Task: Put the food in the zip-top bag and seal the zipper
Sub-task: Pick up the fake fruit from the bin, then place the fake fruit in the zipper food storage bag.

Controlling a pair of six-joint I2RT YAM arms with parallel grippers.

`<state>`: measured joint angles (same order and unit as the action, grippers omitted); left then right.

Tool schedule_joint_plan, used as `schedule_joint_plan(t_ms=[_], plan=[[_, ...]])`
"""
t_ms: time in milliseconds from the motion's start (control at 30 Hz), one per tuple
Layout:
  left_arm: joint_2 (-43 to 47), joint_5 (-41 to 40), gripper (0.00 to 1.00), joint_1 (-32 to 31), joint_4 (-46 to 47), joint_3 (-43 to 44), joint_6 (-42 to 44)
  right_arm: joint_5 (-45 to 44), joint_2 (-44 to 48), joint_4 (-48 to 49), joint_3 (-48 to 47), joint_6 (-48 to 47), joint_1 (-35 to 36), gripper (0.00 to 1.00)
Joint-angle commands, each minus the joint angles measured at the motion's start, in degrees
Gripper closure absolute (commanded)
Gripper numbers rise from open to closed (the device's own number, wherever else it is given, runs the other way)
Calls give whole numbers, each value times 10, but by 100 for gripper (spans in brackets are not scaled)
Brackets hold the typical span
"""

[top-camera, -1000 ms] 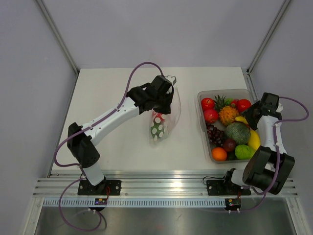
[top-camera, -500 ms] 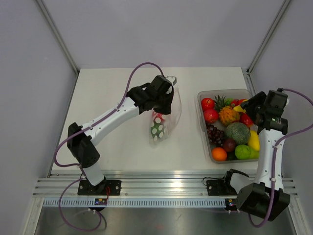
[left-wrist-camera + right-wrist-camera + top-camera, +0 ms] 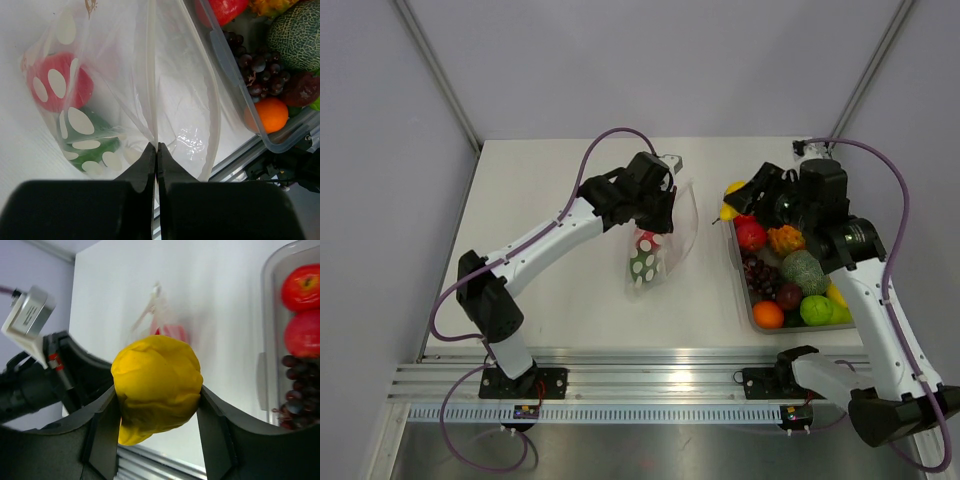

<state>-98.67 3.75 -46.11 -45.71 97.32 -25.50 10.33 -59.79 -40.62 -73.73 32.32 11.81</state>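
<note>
The zip-top bag, clear with white dots, hangs from my left gripper, which is shut on its mouth edge. In the left wrist view the closed fingertips pinch the zipper strip, and the other side of the mouth bows out to the right. A red piece and a green piece of food lie inside the bag. My right gripper is shut on a yellow food piece, held in the air over the tray's far-left corner, right of the bag.
A rigid clear tray at the right holds several toy fruits: red ones, grapes, an orange, a green melon. My left arm reaches in from the left of the bag.
My right arm has risen out of the tray with the yellow piece and swung left toward the bag. The left arm has barely moved and keeps its hold on the bag.
</note>
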Motion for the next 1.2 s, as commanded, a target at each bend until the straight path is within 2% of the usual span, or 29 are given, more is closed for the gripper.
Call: schedule_joint_plan(t_ms=[0, 100, 233, 567, 767, 1000, 1100, 1133, 1167], plan=[[31, 43, 100, 3, 29, 1, 3, 2, -29, 10, -35, -6, 86, 59], [34, 72, 100, 7, 26, 2, 4, -15, -59, 32, -45, -3, 148, 59], [46, 98, 100, 11, 27, 1, 1, -31, -97, 51, -43, 1, 183, 58], [55, 193, 100, 26, 71, -6, -14, -34, -128, 97, 14, 14, 187, 58], [56, 211, 100, 36, 81, -10, -19, -97, -125, 70, 39, 5, 187, 59], [55, 229, 100, 51, 95, -20, -31, -125, -122, 43, 55, -1, 187, 59], [52, 238, 100, 51, 100, -20, -32, -144, -131, 27, 53, -6, 188, 48], [52, 238, 100, 52, 100, -19, -32, -151, -130, 23, 51, -8, 187, 28], [52, 240, 100, 53, 99, -19, -31, -160, -130, 20, 46, -8, 188, 19]])
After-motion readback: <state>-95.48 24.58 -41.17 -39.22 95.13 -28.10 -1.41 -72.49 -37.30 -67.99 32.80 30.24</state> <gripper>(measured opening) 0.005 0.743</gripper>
